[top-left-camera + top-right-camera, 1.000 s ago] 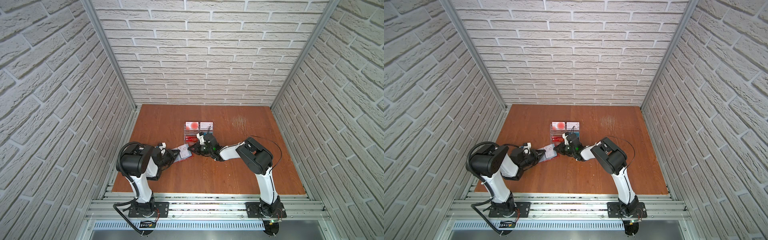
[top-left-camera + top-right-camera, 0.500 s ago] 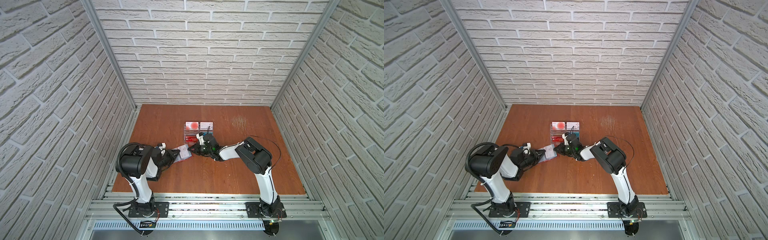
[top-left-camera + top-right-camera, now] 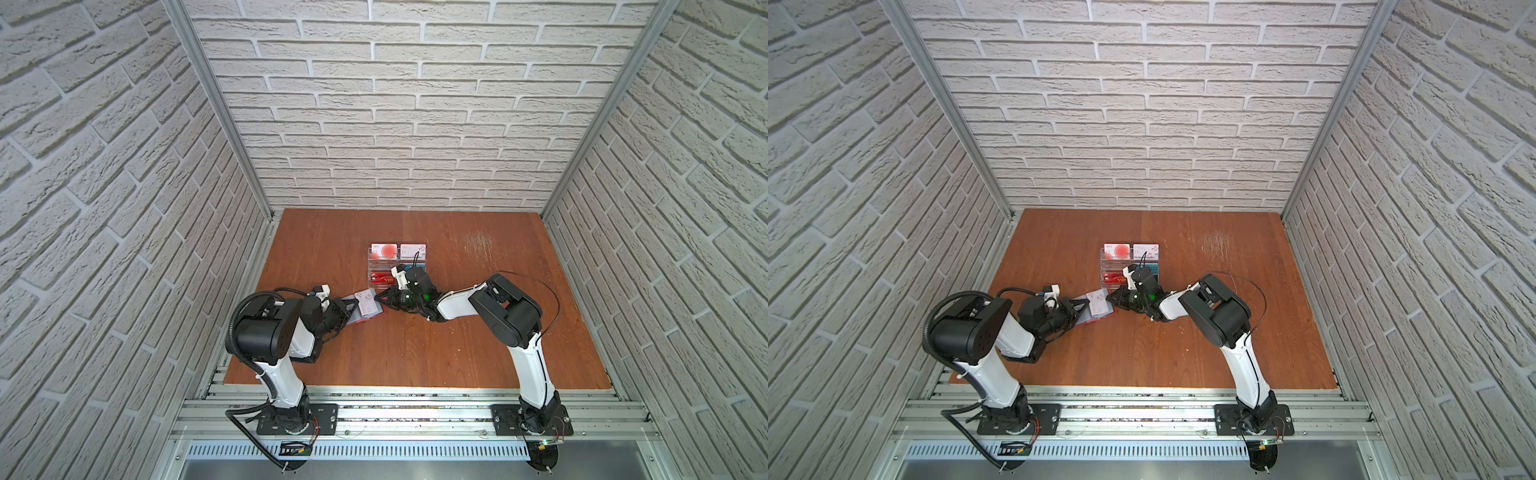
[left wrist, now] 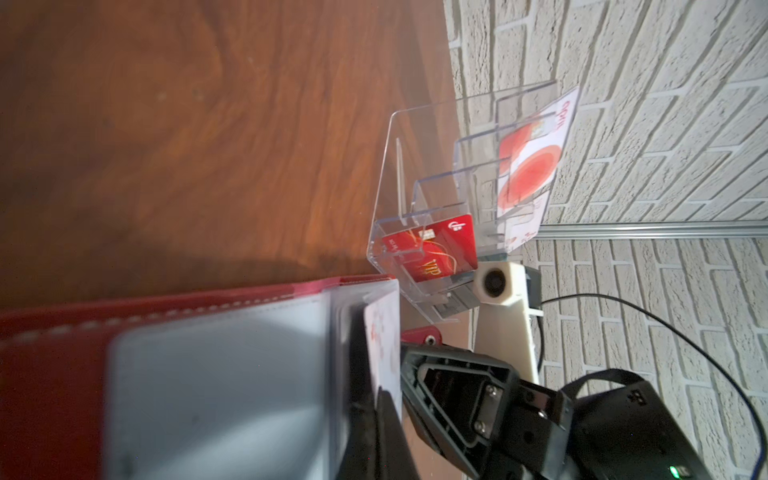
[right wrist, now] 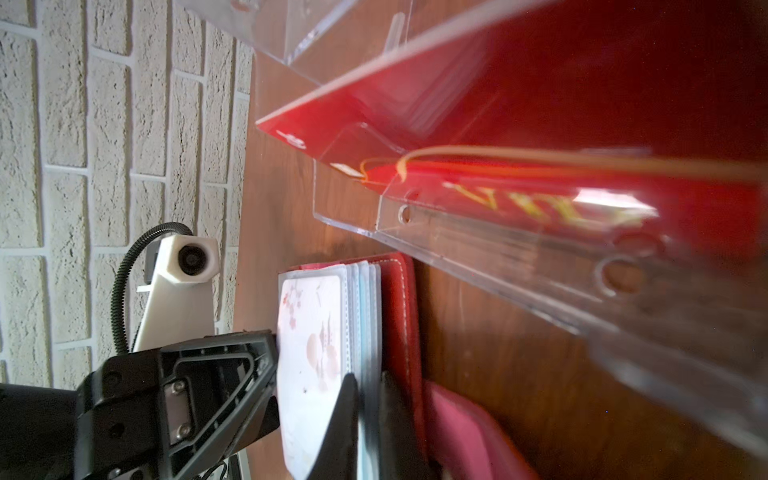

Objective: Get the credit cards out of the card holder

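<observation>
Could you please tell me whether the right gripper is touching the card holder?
Touching. The right wrist view shows the right gripper with its fingers pinching the card holder by its clear sleeves, with no gap.

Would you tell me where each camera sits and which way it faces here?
Both top views: overhead at the front, looking down at the table; both arms show whole, left gripper and right gripper meeting at the card holder.
Left wrist: low, facing over the card holder to the acrylic rack; own fingers show.
Right wrist: low, facing the left gripper and side wall; own fingers show.
Shared: both wrist views show card holder and rack.
</observation>
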Robot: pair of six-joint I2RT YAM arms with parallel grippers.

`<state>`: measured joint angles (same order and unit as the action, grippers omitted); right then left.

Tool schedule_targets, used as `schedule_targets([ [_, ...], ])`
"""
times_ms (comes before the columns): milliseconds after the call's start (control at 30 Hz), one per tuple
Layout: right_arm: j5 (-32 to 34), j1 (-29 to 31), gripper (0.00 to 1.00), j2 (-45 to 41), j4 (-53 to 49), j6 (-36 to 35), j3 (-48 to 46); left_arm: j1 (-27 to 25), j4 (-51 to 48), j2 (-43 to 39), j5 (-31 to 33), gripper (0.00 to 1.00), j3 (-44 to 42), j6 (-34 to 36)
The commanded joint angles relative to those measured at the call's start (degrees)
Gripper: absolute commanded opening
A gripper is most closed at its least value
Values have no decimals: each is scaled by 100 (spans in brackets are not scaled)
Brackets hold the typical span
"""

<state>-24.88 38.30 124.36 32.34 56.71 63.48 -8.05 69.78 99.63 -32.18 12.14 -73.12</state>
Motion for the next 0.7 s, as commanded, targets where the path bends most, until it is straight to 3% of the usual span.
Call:
schedule_targets([
  [0, 106, 143, 6, 420, -1160, -105, -152, -29, 676, -290, -127, 6, 26, 151],
  [467, 58, 142, 6, 421, -1033, -55, -177, -107, 505, -114, -210, 8, 166, 263],
  [667, 42, 142, 6, 419, -994, -39, -187, -135, 666, 26, -191, 2, 148, 283],
])
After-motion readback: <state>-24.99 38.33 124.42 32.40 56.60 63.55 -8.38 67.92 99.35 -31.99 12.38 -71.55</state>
